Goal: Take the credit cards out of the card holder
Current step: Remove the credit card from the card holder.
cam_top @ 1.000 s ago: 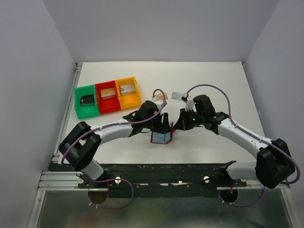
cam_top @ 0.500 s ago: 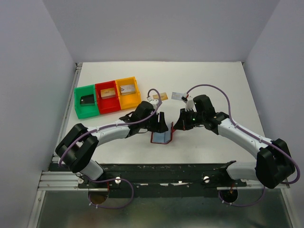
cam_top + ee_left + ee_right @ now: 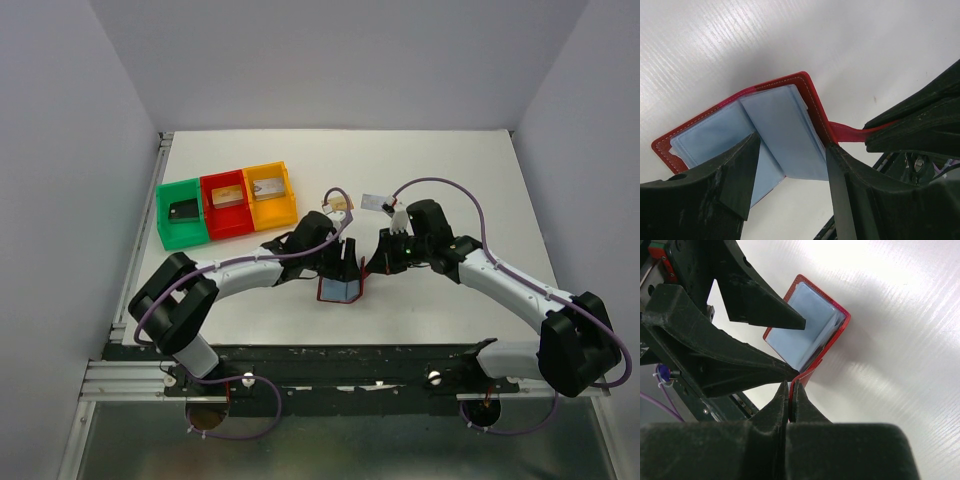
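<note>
Item: card holder (image 3: 340, 289), propped open on worktop (image 3: 450, 170) between both arms. Right hand (image 3: 790, 390) pinched tight on snap tab (image 3: 847, 132). Left hand (image 3: 790, 170) spread, straddling a blue leaf. Hazard: a tug may slip the tab, letting the holder fold or topple.

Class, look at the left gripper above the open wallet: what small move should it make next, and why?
Probably lower the left gripper slightly and close its open fingers on the blue sleeve between them, to feel for a card. The right gripper is shut on the red tab, holding the card holder open, and no card edge shows yet.
</note>
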Controlling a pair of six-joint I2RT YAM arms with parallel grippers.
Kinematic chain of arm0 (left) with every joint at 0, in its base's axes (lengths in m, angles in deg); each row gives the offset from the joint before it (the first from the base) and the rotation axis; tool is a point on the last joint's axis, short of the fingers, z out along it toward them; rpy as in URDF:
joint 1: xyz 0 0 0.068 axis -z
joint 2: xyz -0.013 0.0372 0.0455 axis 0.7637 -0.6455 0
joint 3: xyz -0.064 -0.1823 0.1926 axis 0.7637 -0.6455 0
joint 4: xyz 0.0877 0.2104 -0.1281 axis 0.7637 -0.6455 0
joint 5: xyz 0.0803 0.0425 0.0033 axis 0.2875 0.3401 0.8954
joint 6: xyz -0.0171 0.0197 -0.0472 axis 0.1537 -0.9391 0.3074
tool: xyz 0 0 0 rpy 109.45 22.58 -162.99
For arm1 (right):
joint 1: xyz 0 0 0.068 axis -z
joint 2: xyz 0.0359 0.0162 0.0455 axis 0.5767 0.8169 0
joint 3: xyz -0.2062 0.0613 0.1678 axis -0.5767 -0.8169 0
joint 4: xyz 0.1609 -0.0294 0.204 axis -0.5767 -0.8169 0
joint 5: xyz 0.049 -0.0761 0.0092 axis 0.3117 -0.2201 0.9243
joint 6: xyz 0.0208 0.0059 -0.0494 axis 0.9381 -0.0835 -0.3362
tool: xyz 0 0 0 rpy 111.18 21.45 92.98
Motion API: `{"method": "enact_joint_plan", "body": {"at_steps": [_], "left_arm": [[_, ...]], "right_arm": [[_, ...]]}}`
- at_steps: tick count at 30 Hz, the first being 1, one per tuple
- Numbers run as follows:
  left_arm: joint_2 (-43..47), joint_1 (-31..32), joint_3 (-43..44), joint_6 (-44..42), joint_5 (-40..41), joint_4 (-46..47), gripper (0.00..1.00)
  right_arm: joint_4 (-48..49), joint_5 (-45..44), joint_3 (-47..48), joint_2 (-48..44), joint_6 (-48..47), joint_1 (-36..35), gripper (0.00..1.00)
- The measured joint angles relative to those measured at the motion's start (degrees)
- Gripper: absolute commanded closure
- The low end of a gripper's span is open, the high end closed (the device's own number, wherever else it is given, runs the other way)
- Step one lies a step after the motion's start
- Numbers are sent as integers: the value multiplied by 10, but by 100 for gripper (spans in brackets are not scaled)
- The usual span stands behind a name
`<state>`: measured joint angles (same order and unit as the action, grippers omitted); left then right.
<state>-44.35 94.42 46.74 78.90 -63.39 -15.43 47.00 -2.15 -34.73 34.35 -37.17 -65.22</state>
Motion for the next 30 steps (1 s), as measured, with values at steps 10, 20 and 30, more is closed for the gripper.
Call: {"method": "enact_joint_plan", "body": {"at_steps": [10,20,30], "left_arm": [[-8,1,8,-4,-3,-12,33],[59,-12,-40,13,28,11,33],[6,-17,-21,15,13,5,33]], "right_arm": [[-3,0,0,0,-2,0,100],[-5,0,0,0,-5,0,100],[-5,0,0,0,-5,0,100]]}}
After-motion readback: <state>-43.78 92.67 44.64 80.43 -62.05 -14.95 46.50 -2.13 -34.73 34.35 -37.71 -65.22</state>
